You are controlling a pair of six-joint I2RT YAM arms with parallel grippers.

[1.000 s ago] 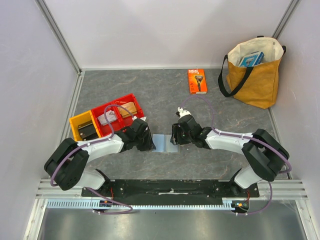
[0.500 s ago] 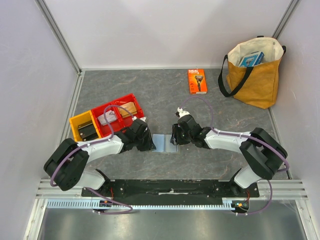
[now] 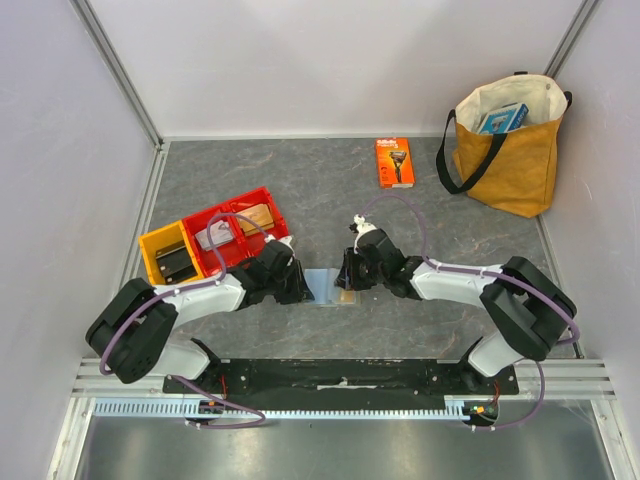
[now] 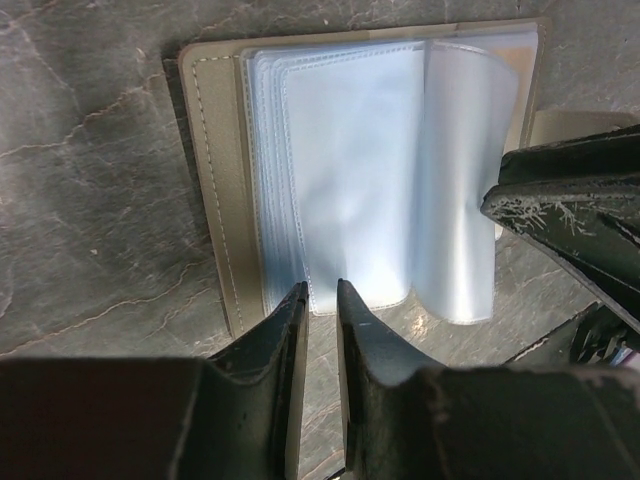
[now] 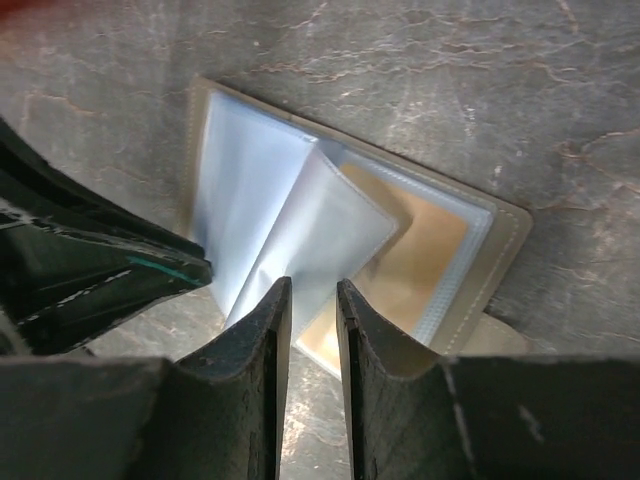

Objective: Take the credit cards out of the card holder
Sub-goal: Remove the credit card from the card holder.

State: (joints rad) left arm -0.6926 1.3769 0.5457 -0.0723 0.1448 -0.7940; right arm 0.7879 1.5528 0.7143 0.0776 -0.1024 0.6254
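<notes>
Card holder (image 5: 500,250) lies open, 1 tan-orange credit card (image 5: 420,260) showing inside.

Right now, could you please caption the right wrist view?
Right gripper closing at a clear sleeve of the open card holder, tan card showing beneath.

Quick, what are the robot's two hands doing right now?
Left gripper: closed, tips at the card holder's edge; holding it cannot be told.
Right gripper: closing at a card holder page.
</notes>
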